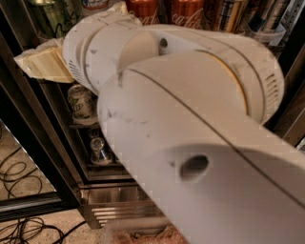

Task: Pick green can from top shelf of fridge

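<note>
High in the left corner of the camera view, the green can (51,19) stands on the top shelf (272,34) of the fridge (33,143). Its pale-green side with dark script lettering shows, and its top is cut off by the upper edge. Just below it and slightly to the left is a cream-coloured wedge, one finger of the gripper, which points into the fridge. Whether the gripper is open or closed cannot be told from this angle. The wedge's upper edge lies close under the can's lower part, but whether the two touch is not clear.

The white arm (190,133) fills most of the view, running from the lower right up to the wrist at the left and hiding most of the racks behind it.

Along the same shelf, right of the green can, two red Coca-Cola cans (143,10) peek over the arm, with darker tall cans (228,14) beyond them and a clear plastic bin at the far right. Under the gripper a short silver-green can (80,102) sits on a lower wire rack, and another short can (97,150) stands on the rack beneath that. Below them runs the stainless-steel base (112,202). Black cables (19,167) lie on the speckled floor at the left.
</note>
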Robot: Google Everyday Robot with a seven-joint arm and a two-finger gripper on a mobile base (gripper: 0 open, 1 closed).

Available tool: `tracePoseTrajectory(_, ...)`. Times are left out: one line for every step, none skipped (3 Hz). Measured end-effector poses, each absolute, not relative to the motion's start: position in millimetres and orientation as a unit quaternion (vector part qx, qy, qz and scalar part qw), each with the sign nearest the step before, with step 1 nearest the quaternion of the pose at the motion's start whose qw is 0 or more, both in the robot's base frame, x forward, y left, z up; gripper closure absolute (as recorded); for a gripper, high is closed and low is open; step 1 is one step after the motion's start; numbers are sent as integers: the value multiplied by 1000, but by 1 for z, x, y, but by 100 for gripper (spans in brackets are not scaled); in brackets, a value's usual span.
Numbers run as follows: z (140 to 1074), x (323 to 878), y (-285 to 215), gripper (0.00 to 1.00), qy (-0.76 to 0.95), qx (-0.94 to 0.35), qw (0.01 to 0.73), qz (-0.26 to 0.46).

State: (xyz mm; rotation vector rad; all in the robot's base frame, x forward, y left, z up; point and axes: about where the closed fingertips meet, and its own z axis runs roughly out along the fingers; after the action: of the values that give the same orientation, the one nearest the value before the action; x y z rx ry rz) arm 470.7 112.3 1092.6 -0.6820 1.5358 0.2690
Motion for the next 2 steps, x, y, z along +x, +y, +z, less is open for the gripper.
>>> tracePoseTrajectory(1093,471,112,0,679,-301,659,119)
tracePoseTrajectory(1083,465,122,0,686,-269,659,151)
